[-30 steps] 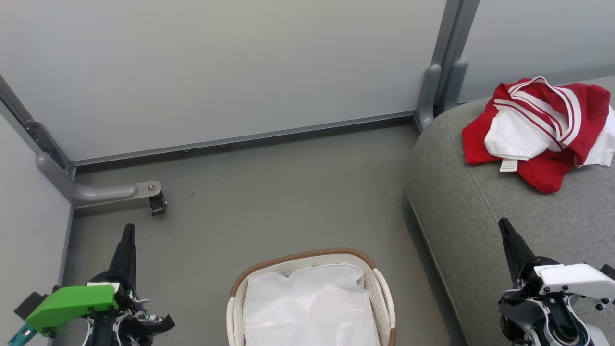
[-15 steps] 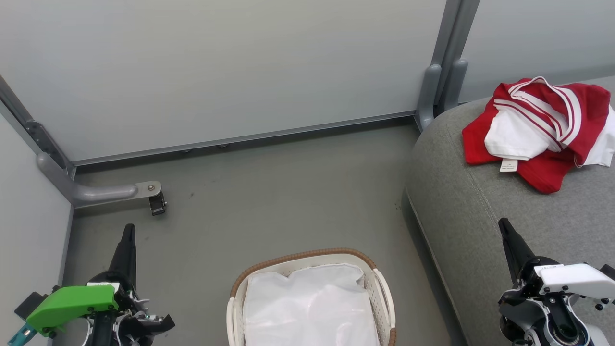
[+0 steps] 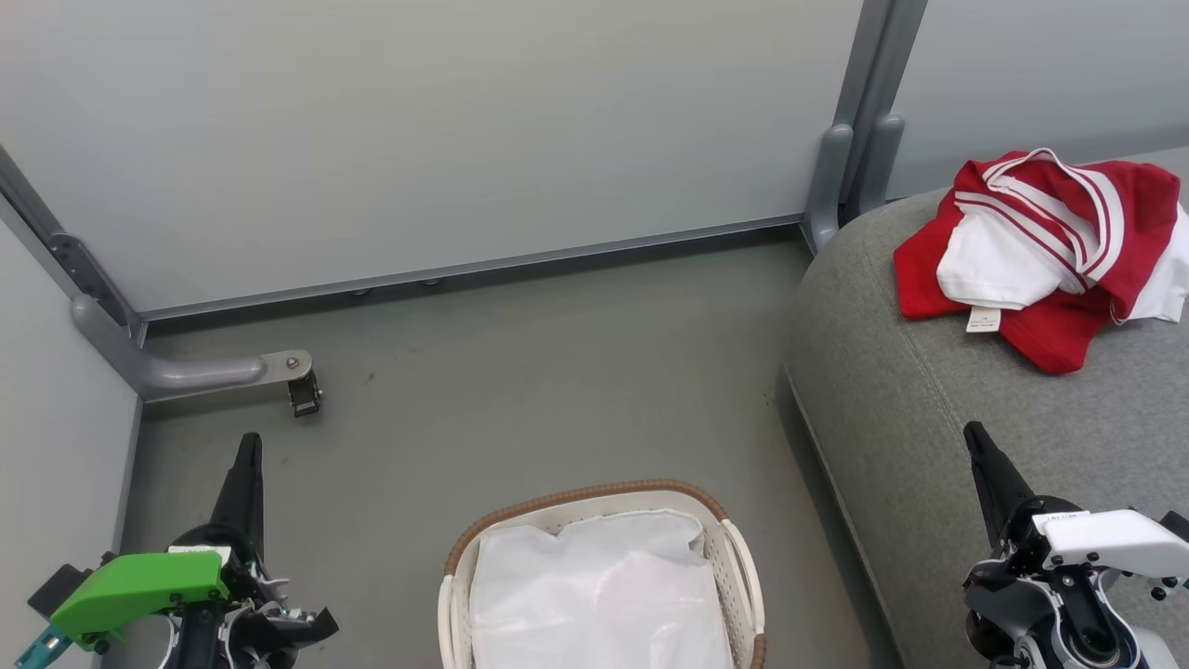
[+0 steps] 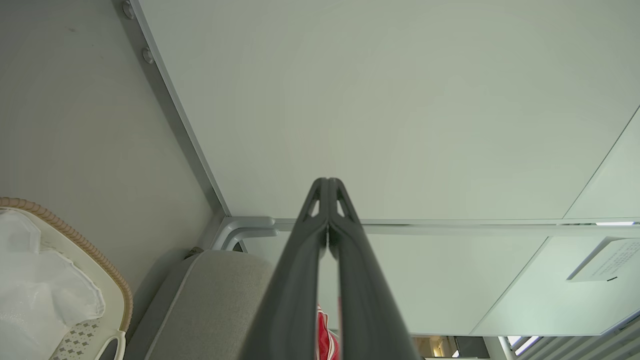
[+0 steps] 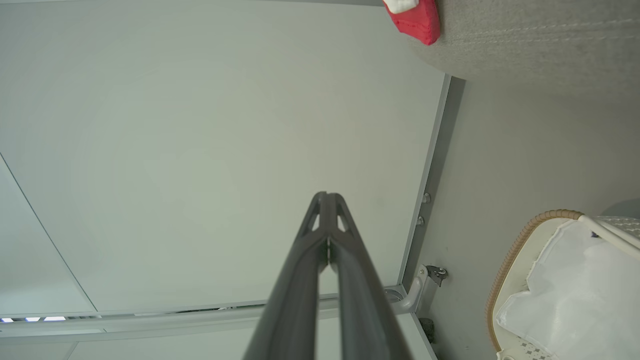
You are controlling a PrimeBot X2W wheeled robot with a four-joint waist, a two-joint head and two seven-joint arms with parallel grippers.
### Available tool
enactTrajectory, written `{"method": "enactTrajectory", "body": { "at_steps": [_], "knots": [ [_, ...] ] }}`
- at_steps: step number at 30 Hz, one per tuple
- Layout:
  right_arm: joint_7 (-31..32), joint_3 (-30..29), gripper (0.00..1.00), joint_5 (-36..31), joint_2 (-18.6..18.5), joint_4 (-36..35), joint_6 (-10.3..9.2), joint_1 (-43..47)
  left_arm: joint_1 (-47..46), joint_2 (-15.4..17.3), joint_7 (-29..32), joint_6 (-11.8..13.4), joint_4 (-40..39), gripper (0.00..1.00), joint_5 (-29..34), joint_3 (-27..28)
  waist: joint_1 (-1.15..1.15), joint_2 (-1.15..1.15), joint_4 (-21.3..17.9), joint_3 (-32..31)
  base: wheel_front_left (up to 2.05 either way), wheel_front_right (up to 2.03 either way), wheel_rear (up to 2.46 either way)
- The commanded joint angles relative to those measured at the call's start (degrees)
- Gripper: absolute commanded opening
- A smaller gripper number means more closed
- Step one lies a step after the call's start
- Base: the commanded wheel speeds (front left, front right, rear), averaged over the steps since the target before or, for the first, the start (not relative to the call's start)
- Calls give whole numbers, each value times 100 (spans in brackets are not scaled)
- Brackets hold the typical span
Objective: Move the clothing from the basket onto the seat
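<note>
The clothing (image 3: 1045, 251), red with white panels and stripe trim, lies bunched on the grey seat (image 3: 929, 418) at the upper right; a red corner of the clothing (image 5: 417, 20) also shows in the right wrist view. The basket (image 3: 599, 581) stands on the floor at bottom centre, holding just its white cloth liner. My left gripper (image 3: 247, 448) is shut at the lower left, left of the basket, with nothing in it. My right gripper (image 3: 973, 435) is shut and empty over the seat's front part, below the clothing. Both wrist views show the fingers pressed together, left gripper (image 4: 328, 182) and right gripper (image 5: 326, 196).
Pale partition panels (image 3: 446, 121) close off the back and left, with a grey metal foot and caster (image 3: 302, 390) on the floor at the left. A grey post (image 3: 850, 139) stands by the seat's far corner. Grey floor (image 3: 557, 390) lies between panels, basket and seat.
</note>
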Motion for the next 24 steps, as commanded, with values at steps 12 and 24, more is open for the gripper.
{"method": "enactTrajectory", "body": {
  "at_steps": [12,24],
  "knots": [
    [16,-11,0,22,-34,-21,0,-41,-66,23,18,-29,-14,0,-16,13,0,0,0,0,0,0,0],
    [16,-10,0,22,-34,-21,0,-41,-66,23,18,-29,-14,0,-16,13,0,0,0,0,0,0,0]
  ]
}}
